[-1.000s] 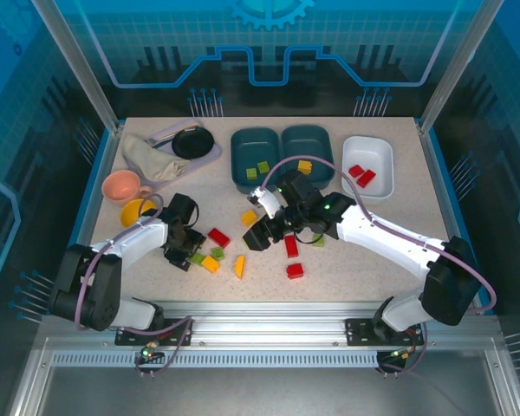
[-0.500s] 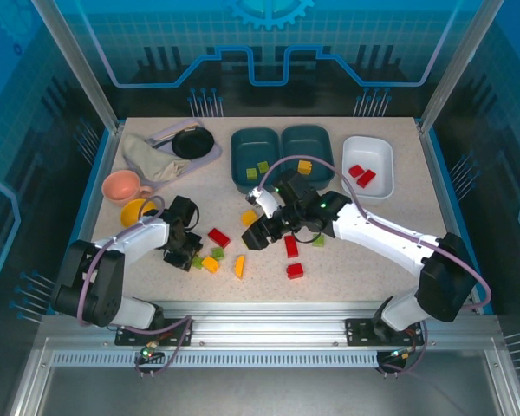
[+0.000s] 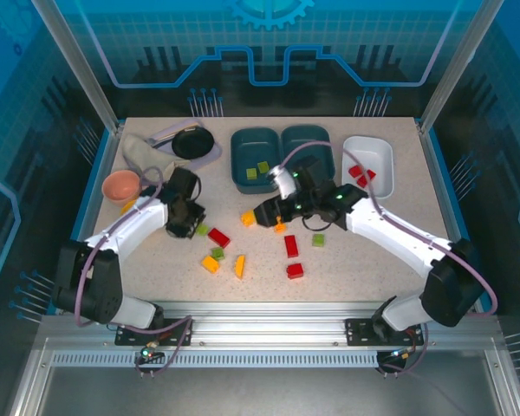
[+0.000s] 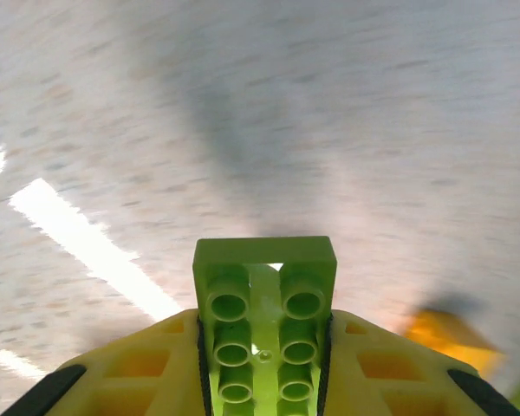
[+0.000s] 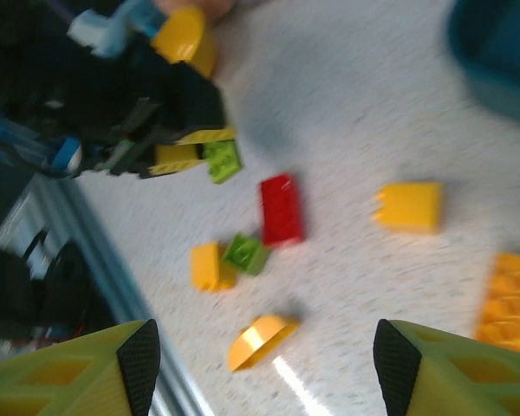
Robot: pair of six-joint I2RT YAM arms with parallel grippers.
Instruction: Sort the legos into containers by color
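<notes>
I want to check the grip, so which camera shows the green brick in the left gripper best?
Left wrist: the green brick sits close-up, clamped in the left gripper. The right wrist shows it blurred, poking out; the top external, a small speck.

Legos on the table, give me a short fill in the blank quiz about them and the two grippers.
1. The left gripper is shut on a light ____ lego.
2. The legos lying in the white tub are all ____.
3. The right gripper hangs above the table with its jaws ____.
Missing words: green; red; open.
</notes>
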